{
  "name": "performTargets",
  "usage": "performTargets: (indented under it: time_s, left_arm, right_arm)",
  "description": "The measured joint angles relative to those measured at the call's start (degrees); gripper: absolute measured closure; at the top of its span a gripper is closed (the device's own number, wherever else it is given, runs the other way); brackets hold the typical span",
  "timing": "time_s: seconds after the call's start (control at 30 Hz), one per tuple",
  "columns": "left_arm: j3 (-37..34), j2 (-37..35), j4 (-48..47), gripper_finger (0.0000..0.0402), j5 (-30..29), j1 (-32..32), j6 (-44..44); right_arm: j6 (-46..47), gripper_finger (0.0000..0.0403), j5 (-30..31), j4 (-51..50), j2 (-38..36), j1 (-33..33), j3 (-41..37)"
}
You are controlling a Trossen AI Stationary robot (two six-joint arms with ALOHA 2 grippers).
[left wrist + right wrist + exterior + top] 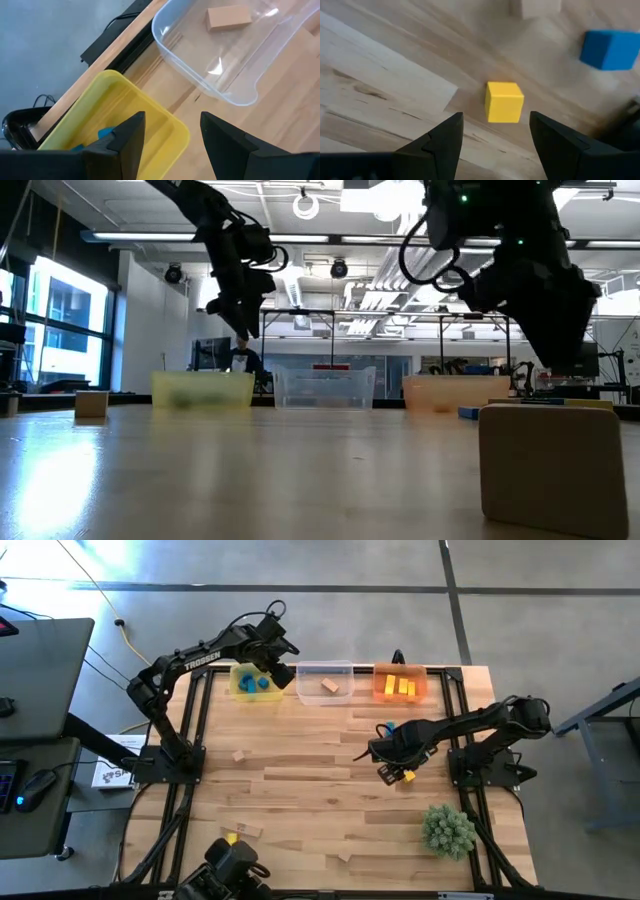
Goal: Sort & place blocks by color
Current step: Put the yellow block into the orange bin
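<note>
**Left gripper open over the yellow bin, right gripper open above a yellow cube**

The left gripper (277, 670) hangs above the yellow bin (243, 690) at the table's (300, 790) far edge, its fingers (131, 137) spread with nothing between them. Blue blocks (262, 683) lie inside that bin. Just beside it along the far edge stands the clear bin (324, 682), holding one tan block (228, 17). Next in the row, toward the far right corner, the orange bin (400, 683) holds yellow blocks (400, 688).

The right gripper (385, 773) is low over the table's right half, fingers (442, 145) apart and empty. A yellow cube (504, 102) rests on the wood in line with the gap between them. A blue cube (612, 48) lies near it, apart from it, toward the orange bin.

Loose blocks are scattered elsewhere: a tan cube (239, 755) on the left half, a yellow block (232, 838) touching a tan bar (248, 830) near the near left corner, and a tan block (345, 855) by the near edge. A spiky green plant ball (448, 829) sits near the near right corner.
</note>
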Motion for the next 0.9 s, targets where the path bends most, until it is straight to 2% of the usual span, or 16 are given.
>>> performTargets:
  time_s: [0.9]
  left_arm:
    - [0.00, -0.02, 0.07, 0.0220, -0.01, -0.74, -1.66]
  right_arm:
    - [5.56, 0.0185, -0.55, 11.51, -0.04, 0.69, -11.35]
